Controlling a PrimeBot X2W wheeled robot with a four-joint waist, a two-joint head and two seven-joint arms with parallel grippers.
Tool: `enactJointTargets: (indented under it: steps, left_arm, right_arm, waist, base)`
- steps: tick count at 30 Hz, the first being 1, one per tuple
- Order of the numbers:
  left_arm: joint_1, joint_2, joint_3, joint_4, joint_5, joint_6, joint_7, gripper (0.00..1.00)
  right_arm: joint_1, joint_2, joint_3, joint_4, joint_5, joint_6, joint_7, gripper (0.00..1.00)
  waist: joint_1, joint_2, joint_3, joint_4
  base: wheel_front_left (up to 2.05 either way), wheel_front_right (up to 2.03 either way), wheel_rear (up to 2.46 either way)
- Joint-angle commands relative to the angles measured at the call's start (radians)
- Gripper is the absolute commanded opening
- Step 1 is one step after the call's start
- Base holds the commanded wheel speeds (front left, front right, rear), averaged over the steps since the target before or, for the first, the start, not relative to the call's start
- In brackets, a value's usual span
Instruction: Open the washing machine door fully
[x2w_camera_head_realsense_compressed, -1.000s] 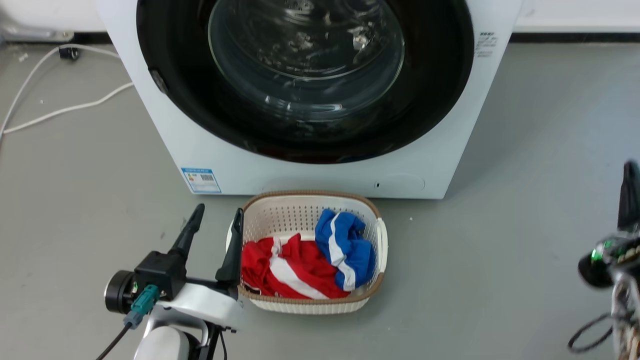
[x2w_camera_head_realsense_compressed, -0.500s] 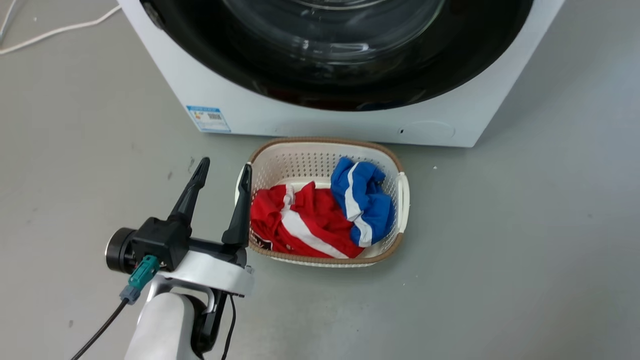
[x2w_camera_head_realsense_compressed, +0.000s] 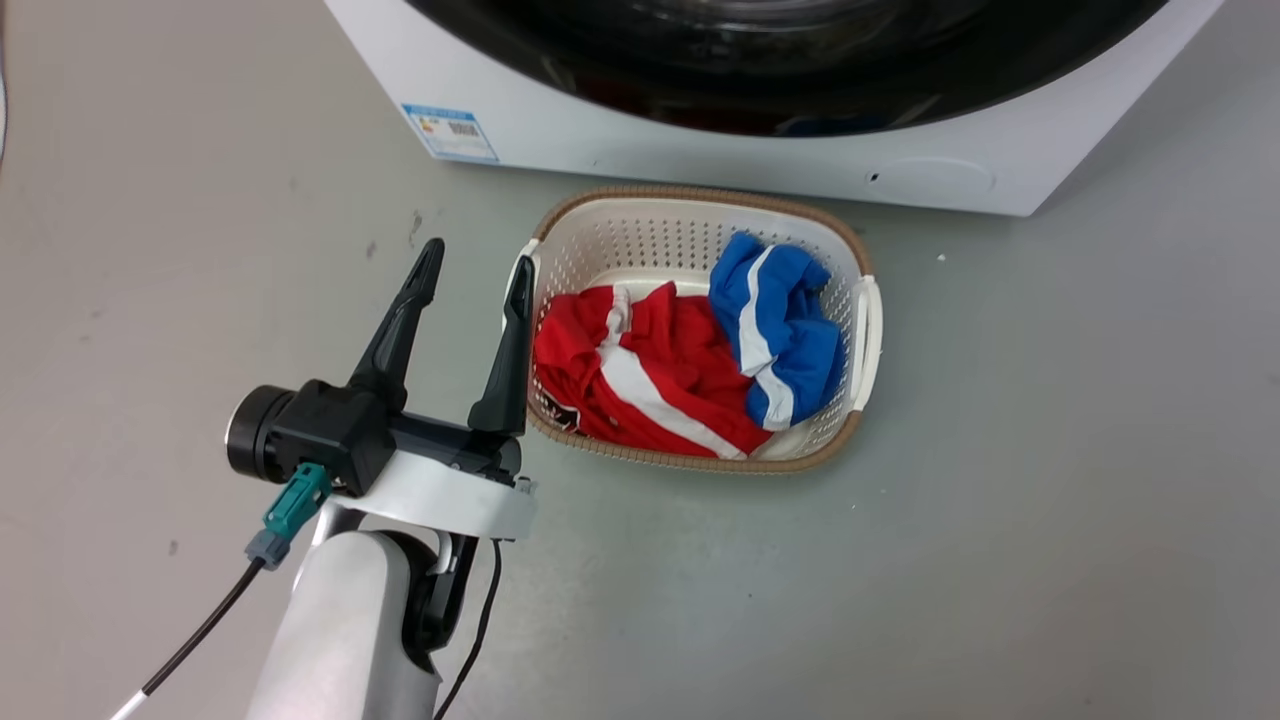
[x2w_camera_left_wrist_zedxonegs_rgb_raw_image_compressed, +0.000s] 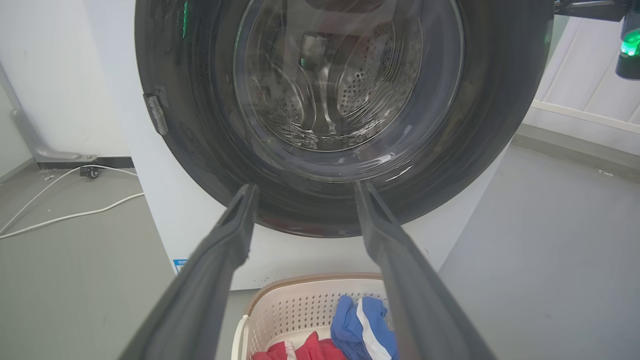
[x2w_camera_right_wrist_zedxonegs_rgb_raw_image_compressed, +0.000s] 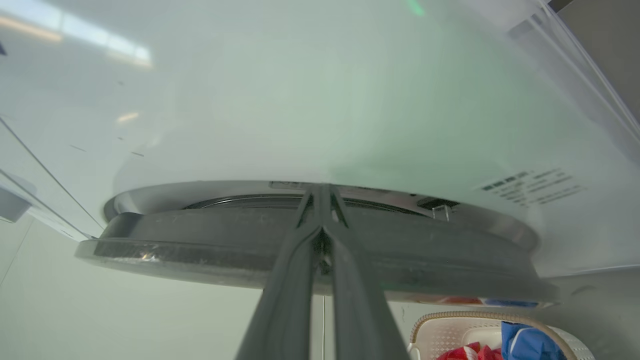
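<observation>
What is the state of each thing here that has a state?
washing machine door: almost closed, thin gap at its edge.
left pincer: open, empty.
right pincer: shut, tips at the door's edge.
laundry basket: upright, holding crumpled red and blue clothes.

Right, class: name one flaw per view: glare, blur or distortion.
Head view: sharp and evenly lit, reflections on the glossy door. Left wrist view: wide-angle stretch, the left hand's fingers loom large and soft. Right wrist view: bright glare streaks on the machine's white front, greenish cast.
</observation>
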Motion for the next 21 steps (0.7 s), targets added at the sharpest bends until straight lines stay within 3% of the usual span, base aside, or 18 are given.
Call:
enactJointTargets:
  steps: [1, 10, 21]
  left_arm:
    - [-0.017, 0.000, 0.001, -0.005, -0.001, -0.002, -0.002, 1.00]
    - [-0.040, -0.007, -0.006, -0.017, -0.007, -0.001, -0.002, 1.00]
    - [-0.036, -0.010, -0.002, -0.004, -0.002, -0.001, -0.002, 1.00]
  right_arm:
    - [-0.026, 0.009, 0.010, 0.014, -0.013, 0.000, 0.011, 0.00]
    - [-0.112, 0.024, 0.047, 0.089, -0.064, 0.000, 0.046, 0.00]
    - [-0.048, 0.029, 0.064, 0.041, -0.041, 0.001, 0.259, 0.00]
  waist:
    - [-0.0002, 0.0000, 0.025, 0.015]
    - [-0.0002, 0.0000, 0.077, 0.029]
    - [-0.0002, 0.0000, 0.057, 0.011]
  base:
    - [0.00, 0.00, 0.00]
    - [0.00, 0.00, 0.00]
    - [0.00, 0.00, 0.00]
